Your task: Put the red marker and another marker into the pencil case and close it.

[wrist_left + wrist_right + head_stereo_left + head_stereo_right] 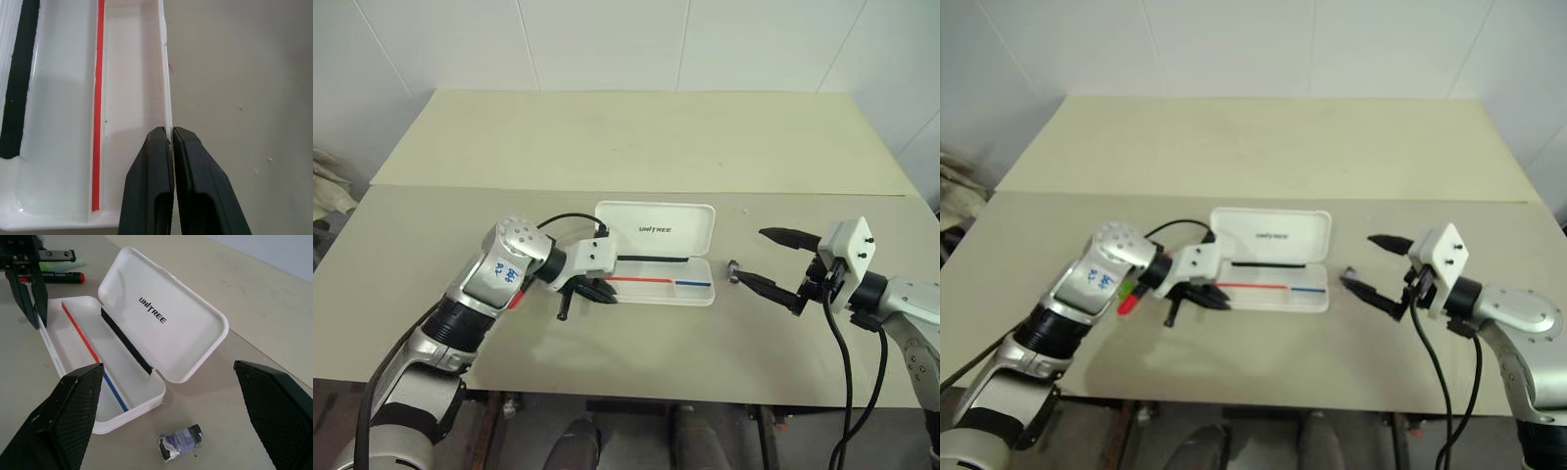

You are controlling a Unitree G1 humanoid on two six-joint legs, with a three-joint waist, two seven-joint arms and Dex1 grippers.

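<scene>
The pencil case [658, 284] lies open at the table's middle, with its lid [656, 230] tipped back and red and blue stripes in the tray. My left gripper [171, 134] is shut, its tips at the front wall of the tray's left end; I cannot tell if it pinches the wall. The red marker [58, 278] and the light green highlighter [73, 262] lie side by side on the table left of the case, partly under my left forearm. My right gripper [751, 255] hangs open just right of the case, holding nothing.
A small dark stub [180, 440] lies on the table between the case's right end and my right gripper. The beige table [636, 147] stretches far behind the case, with a seam across it.
</scene>
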